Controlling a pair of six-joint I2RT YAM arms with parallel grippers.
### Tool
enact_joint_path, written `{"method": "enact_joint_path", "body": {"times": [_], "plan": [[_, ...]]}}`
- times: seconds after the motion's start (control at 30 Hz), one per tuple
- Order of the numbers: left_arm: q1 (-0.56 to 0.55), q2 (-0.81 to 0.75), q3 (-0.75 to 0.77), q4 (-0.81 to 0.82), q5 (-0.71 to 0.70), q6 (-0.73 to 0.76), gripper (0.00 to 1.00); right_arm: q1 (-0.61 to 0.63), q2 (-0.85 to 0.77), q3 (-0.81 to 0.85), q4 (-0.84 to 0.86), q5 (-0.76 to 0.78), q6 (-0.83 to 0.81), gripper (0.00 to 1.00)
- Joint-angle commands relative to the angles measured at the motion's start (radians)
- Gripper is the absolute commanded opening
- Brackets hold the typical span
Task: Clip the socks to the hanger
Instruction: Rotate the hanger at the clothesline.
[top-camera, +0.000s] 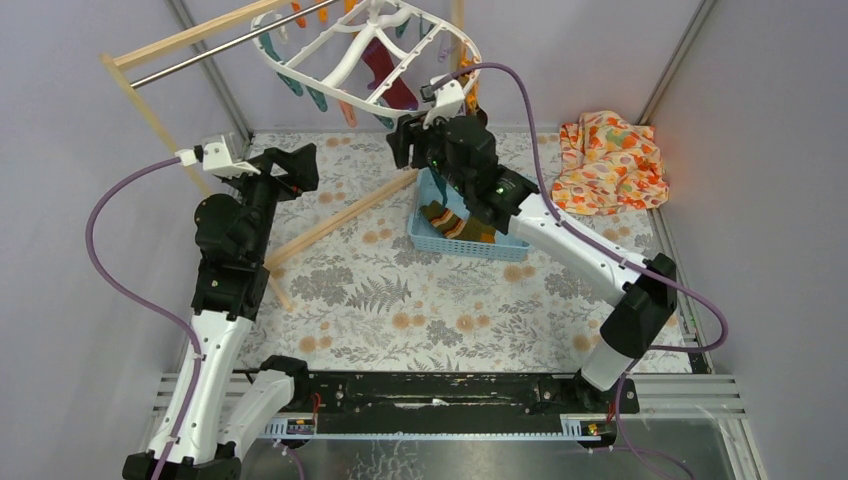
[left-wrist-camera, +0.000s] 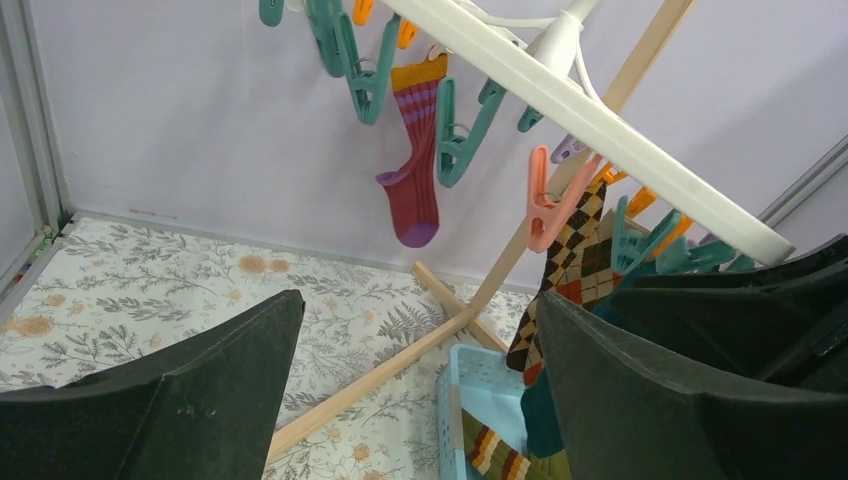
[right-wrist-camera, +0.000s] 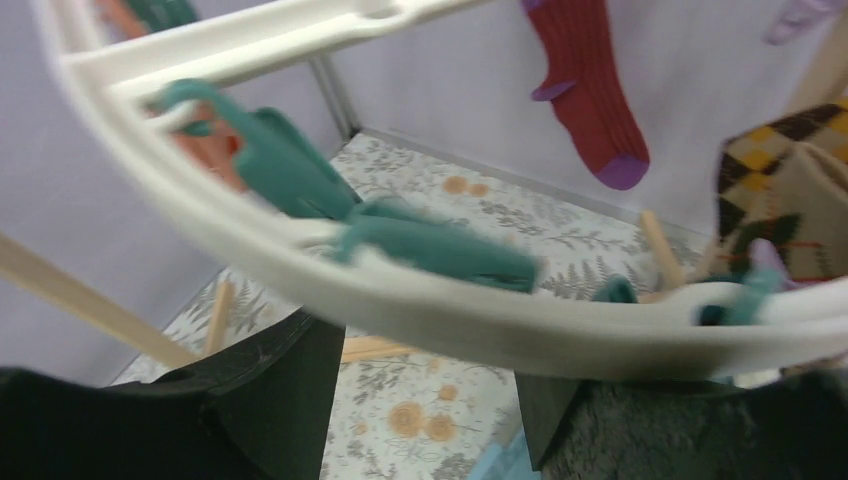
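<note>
The white hanger (top-camera: 372, 45) hangs tilted from the rack's metal bar. A maroon sock (top-camera: 385, 75) hangs from an orange clip; it also shows in the left wrist view (left-wrist-camera: 415, 150). A brown-orange argyle sock (left-wrist-camera: 570, 265) hangs from an orange clip, with dark teal fabric (left-wrist-camera: 540, 410) below it. An olive-mustard striped sock (top-camera: 455, 222) lies in the blue basket (top-camera: 425, 238). My right gripper (top-camera: 405, 135) is open and empty just under the hanger's rim (right-wrist-camera: 450, 310), near a teal clip (right-wrist-camera: 440, 250). My left gripper (top-camera: 300, 165) is open and empty, left of the hanger.
The wooden rack's slanted post (top-camera: 340, 215) crosses the floral mat beside the basket. Its metal bar (top-camera: 230, 50) runs along the back left. An orange floral cloth (top-camera: 610, 160) lies in the back right corner. Pale lavender walls close in the back and sides.
</note>
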Motion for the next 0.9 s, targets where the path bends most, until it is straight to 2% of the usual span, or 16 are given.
{"method": "enact_joint_path", "body": {"times": [0.0,0.23,0.4,0.53,0.67,0.87], "plan": [[0.002,-0.010,-0.017,0.009,-0.006,0.012,0.94,-0.050,-0.091,-0.023,0.061,0.071,0.006,0.67],[0.004,-0.014,-0.022,0.009,0.002,0.003,0.94,-0.128,-0.107,-0.040,0.041,0.118,-0.003,0.67],[0.004,-0.021,-0.020,0.009,0.003,0.010,0.94,-0.201,-0.108,-0.044,0.024,0.080,0.040,0.67],[0.004,-0.021,-0.019,-0.011,0.003,0.014,0.94,-0.214,-0.110,-0.041,0.004,0.050,0.037,0.68],[0.005,-0.006,-0.026,0.004,0.022,0.007,0.94,-0.214,-0.154,-0.095,0.034,-0.065,0.057,0.69],[0.004,0.032,-0.058,0.117,0.068,-0.012,0.94,-0.214,-0.222,-0.180,0.079,-0.299,0.084,0.69]]}}
